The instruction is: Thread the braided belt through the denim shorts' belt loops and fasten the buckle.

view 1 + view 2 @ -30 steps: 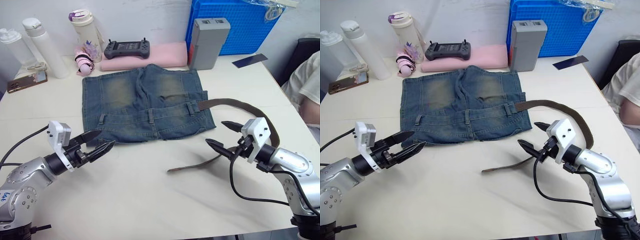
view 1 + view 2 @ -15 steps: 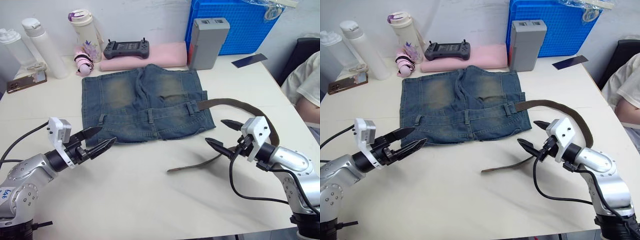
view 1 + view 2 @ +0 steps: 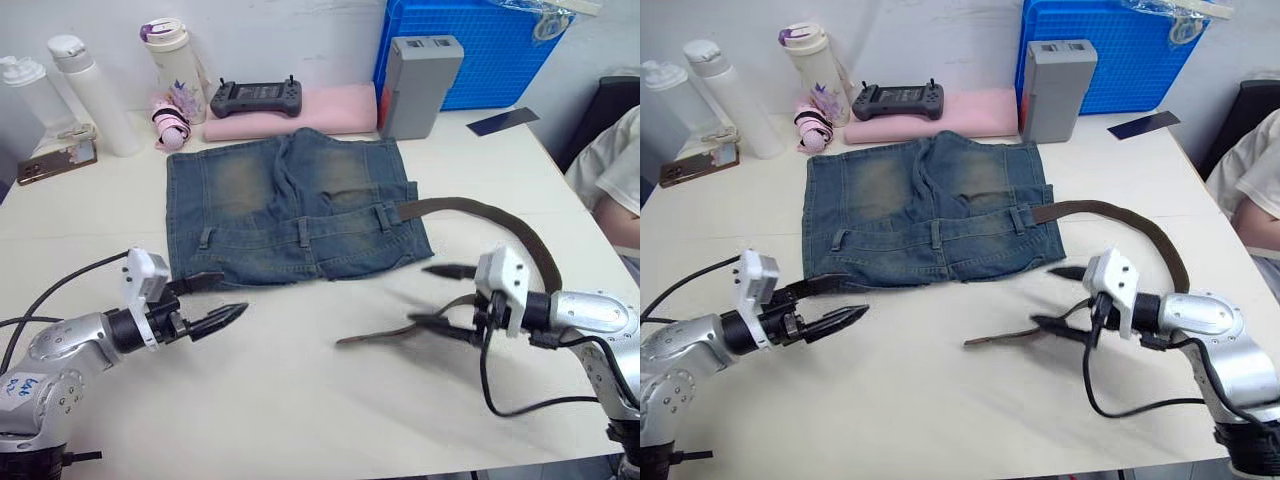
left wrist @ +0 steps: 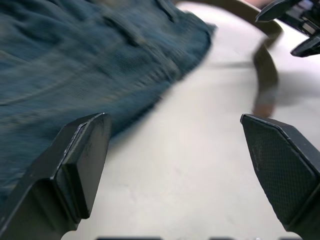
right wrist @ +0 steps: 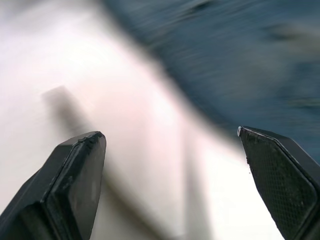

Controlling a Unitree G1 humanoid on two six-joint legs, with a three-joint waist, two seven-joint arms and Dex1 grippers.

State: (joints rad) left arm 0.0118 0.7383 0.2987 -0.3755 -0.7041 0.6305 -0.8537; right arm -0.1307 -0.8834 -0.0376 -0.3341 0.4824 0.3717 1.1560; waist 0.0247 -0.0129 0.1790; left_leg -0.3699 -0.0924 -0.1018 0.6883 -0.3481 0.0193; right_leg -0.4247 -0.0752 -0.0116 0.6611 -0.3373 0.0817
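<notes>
Left gripper: fingers spread wide, holding nothing; positioned above the table just off the near left corner of the denim shorts. One finger lies close to the denim edge; contact cannot be confirmed.
Right gripper: fingers spread wide, holding nothing; positioned above the table to the right of the shorts, over the belt's near run. One finger points toward the denim.
Denim shorts: laid flat at table centre, waistband toward the robot.
Belt loops: three visible along the waistband, left, centre and right.
Braided belt: one end sits at the right-hand loop on the waistband; the strap arcs out to the right, curves back toward the robot, and ends in a free tip on the bare table in front of the shorts.
Buckle: cannot be located.
Belt in loops: whether the strap passes through the right-hand loop cannot be determined.
</notes>
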